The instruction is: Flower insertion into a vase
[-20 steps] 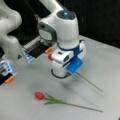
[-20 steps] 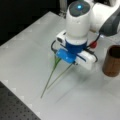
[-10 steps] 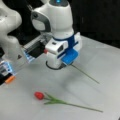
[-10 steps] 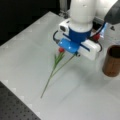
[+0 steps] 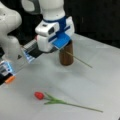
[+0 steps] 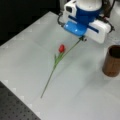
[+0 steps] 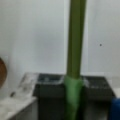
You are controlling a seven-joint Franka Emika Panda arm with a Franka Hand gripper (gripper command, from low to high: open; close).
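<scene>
In a front view, a flower (image 5: 50, 100) with a red bud lies flat on the table (image 5: 100, 87), below and left of the gripper (image 5: 62, 48) and well apart from it. The gripper hangs high over the table. Its jaws are closed on a thin green stem (image 5: 80, 60), and the wrist view shows that stem (image 7: 75, 37) pinched between them and running straight out. The vase (image 5: 66, 58) stands upright just behind and under the gripper here. In a front view, the vase (image 6: 112, 61) sits to the right of the gripper (image 6: 82, 38) and below it, clear of it, with nothing in its dark inside. From the jaws the stem slants away to the right towards the table; I cannot tell whether its far end touches.

The grip looks to be near the middle, but the stem could still swing or twist between the jaws. It lies closer to level than upright, so it could catch the rim and tip the vase. A low free end could also drag on the table.
</scene>
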